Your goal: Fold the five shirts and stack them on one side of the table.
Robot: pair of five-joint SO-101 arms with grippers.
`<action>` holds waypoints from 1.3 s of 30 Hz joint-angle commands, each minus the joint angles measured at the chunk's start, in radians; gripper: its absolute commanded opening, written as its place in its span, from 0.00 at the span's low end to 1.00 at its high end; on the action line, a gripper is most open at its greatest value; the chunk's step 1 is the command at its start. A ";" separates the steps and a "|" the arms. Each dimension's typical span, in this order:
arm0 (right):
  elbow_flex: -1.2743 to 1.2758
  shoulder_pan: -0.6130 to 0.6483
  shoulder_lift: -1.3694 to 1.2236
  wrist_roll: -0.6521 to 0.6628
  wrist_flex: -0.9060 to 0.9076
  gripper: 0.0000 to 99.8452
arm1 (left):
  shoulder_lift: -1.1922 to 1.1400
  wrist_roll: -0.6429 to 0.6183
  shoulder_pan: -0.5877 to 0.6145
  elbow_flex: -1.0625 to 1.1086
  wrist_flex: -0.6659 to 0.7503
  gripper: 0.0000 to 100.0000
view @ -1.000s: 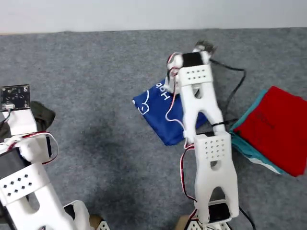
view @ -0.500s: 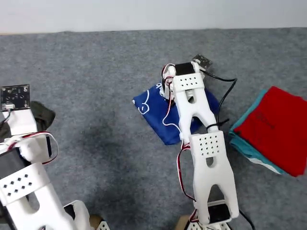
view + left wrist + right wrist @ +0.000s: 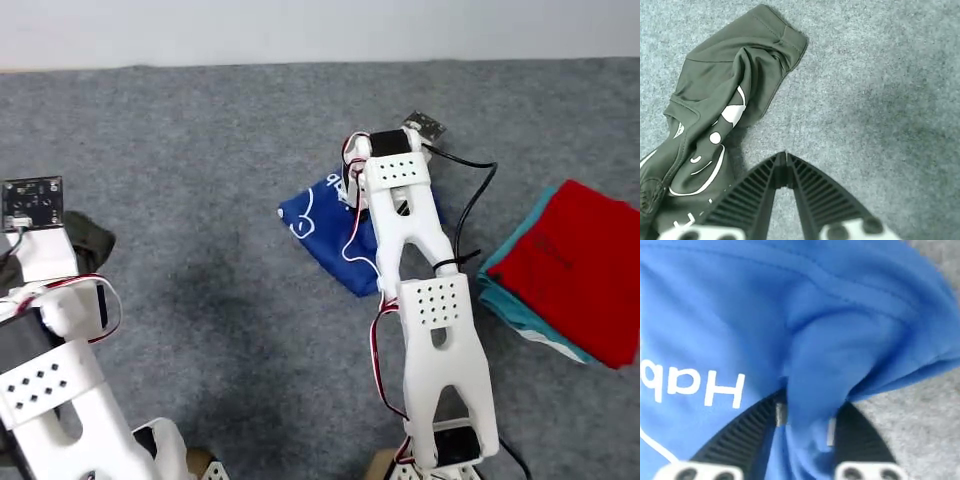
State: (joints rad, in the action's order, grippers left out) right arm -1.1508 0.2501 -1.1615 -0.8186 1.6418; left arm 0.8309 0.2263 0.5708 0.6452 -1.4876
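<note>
A folded blue shirt (image 3: 325, 235) with white print lies mid-table, partly under the right arm. My right gripper (image 3: 805, 422) is closing on a bunched fold of the blue shirt (image 3: 790, 315). A dark olive shirt (image 3: 715, 105) with white print lies crumpled at the table's left edge, where its corner (image 3: 92, 240) shows beside the left arm. My left gripper (image 3: 786, 171) is shut and empty over bare carpet just beside it. At the right, a red shirt (image 3: 575, 265) lies folded on top of a teal shirt (image 3: 505, 300).
Grey carpet (image 3: 200, 150) covers the table, with a white wall strip (image 3: 300, 30) at the far edge. A black cable (image 3: 478, 190) loops from the right arm toward the stack.
The right arm has drawn back a little toward its base and lowered, and its gripper is closing on the blue shirt. The left arm has not moved.
</note>
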 commanded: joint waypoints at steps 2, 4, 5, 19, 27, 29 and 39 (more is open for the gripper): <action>-0.023 -0.002 -0.030 0.055 0.031 0.01 | 0.018 0.023 0.002 -0.008 0.014 0.00; -0.075 -0.002 -0.019 0.084 0.088 0.01 | 0.018 0.023 0.002 -0.010 0.014 0.00; -0.109 -0.002 -0.013 0.106 0.120 0.01 | 0.018 0.023 0.002 -0.012 0.014 0.00; -0.226 -0.139 0.268 0.374 0.156 0.01 | 0.018 0.023 0.002 -0.012 0.018 0.00; -0.020 -0.193 0.556 0.442 0.156 0.01 | 0.018 0.023 0.000 -0.012 0.020 0.00; 0.081 -0.193 0.648 0.453 0.156 0.01 | 0.018 0.023 0.000 -0.012 0.020 0.00; 0.396 -0.344 0.958 0.575 0.154 0.01 | 0.018 0.023 0.000 -0.012 0.020 0.00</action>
State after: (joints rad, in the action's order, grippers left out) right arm -0.7779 -0.0245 -0.3038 -0.2908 1.7553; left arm 0.8309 0.2401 0.5708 0.6452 -1.4876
